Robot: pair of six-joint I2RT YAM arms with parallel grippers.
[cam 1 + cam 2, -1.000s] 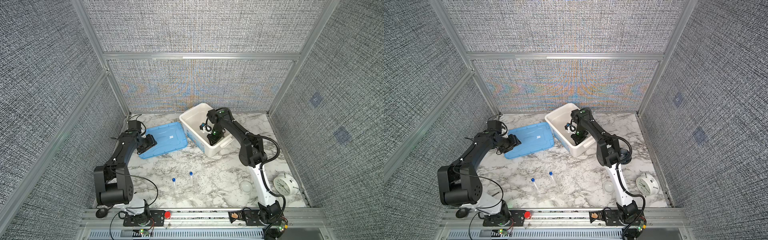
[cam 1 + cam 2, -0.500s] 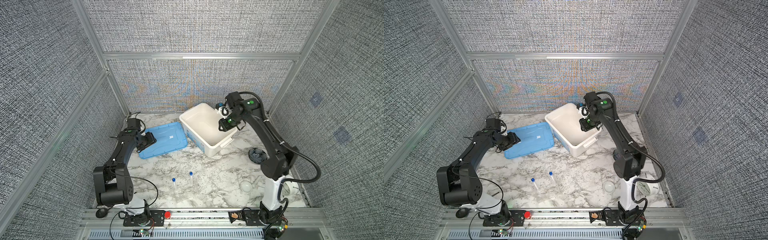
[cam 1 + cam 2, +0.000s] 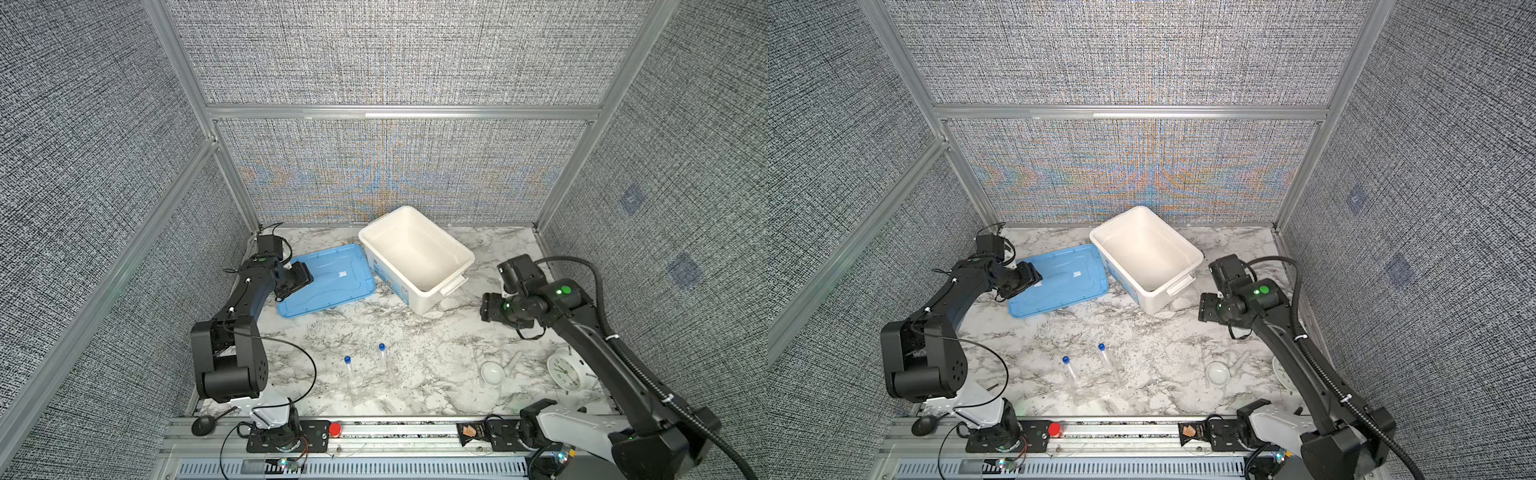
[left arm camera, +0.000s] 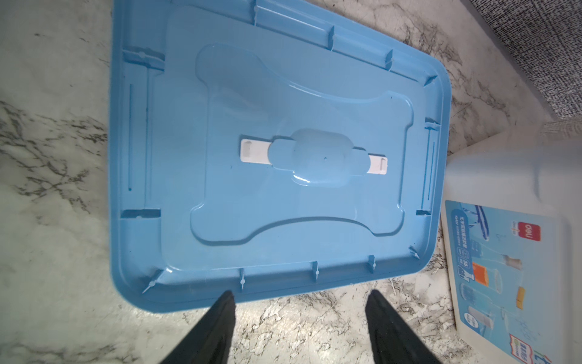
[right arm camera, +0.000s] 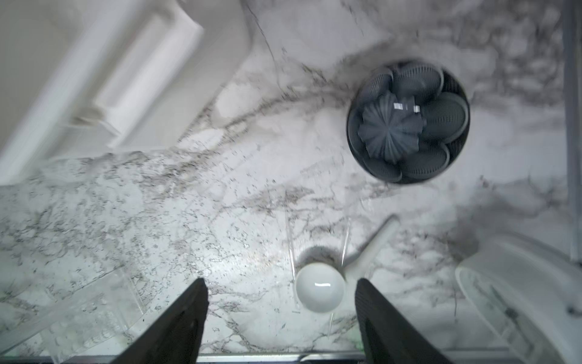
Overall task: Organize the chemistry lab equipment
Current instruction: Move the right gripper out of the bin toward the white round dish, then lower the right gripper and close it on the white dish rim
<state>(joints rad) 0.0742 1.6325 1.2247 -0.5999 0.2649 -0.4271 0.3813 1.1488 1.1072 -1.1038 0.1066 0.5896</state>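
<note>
Marble table (image 3: pixel 436 332), biggest first.

- At back centre: white bin (image 3: pixel 397 286), top open. Inside all white, so can't tell contents.
- Just left of bin: blue lid (image 3: pixel 332 278), flat on table.
- At lid's edge: left gripper (image 4: pixel 300 293), fingers apart, nothing btwn.
- Right of bin, above bare table: right gripper (image 5: pixel 281 280), fingers apart, empty. Wrist view blurred.
- Front right: white clock (image 3: pixel 563 372), not part of job.
- Seen from right wrist only, hidden under arm in both top views: dark round ribbed thing (image 5: pixel 407 124).
- Just left of clock: small white bowl (image 3: pixel 493 372), w/ short white stick (image 3: pixel 514 360) touching or just beside its rim.
- Front centre: two clear tubes (image 3: pixel 350 374) (image 3: pixel 386 363) w/ blue caps, lying side by side, apart.
- Only one bowl found.

Step in hand, prob.: fetching next item w/ right arm, bowl being nearest.

Next move:
- Come down over bowl, straddle rim, close gently.
- Lift & carry to bin.
- Mind stick beside bowl.
- Slim tubes likely to roll, so grip mid-body.
</note>
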